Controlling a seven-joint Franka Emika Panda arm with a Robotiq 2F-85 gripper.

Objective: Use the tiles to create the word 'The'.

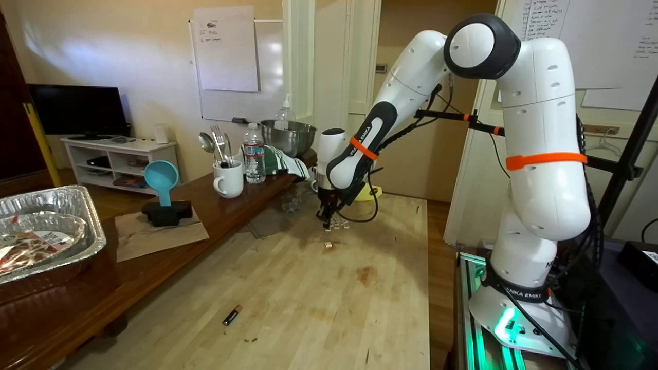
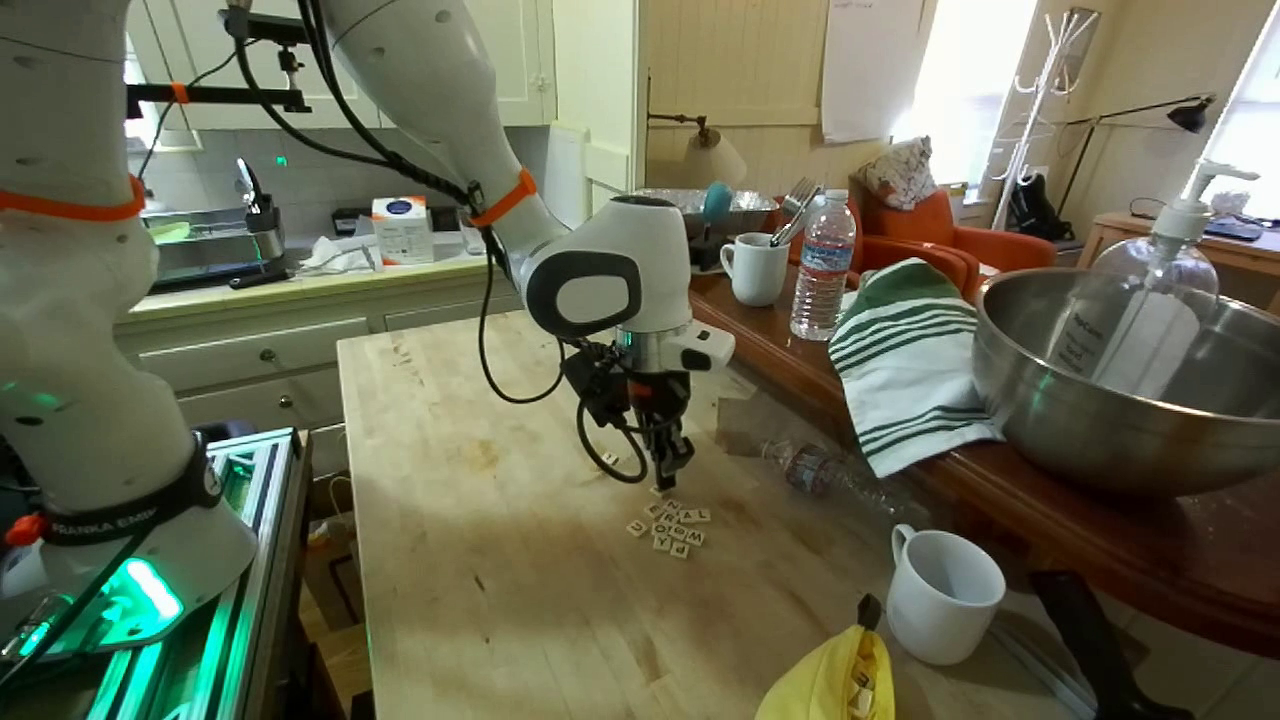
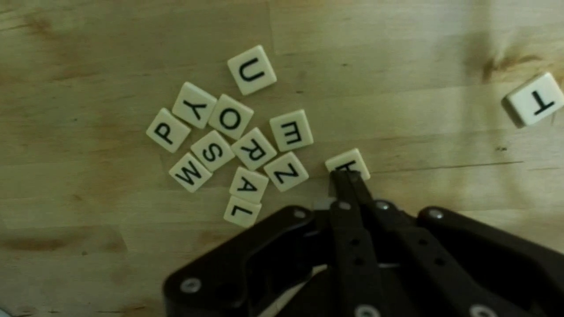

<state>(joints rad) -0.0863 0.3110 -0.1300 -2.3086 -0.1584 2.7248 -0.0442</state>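
Note:
Small whitish letter tiles lie flat on the wooden table. In the wrist view, the T tile (image 3: 535, 99) lies alone at the right; it also shows in both exterior views (image 1: 328, 245) (image 2: 609, 458). The H tile (image 3: 358, 162) lies right of the cluster, its lower part hidden by my gripper (image 3: 348, 174). The fingertips are together over the H; I cannot tell whether they touch it. The E tile (image 3: 291, 130) lies left of the H, at the edge of the cluster with several other tiles, such as Z (image 3: 286, 171) and R (image 3: 254, 149).
The U tile (image 3: 252, 70) lies apart above the cluster. A yellow pouch (image 2: 825, 680), a white mug (image 2: 945, 600) and a plastic bottle on its side (image 2: 810, 468) are on the table. A battery (image 1: 232, 315) lies farther off. A raised brown counter (image 1: 205, 205) borders the table.

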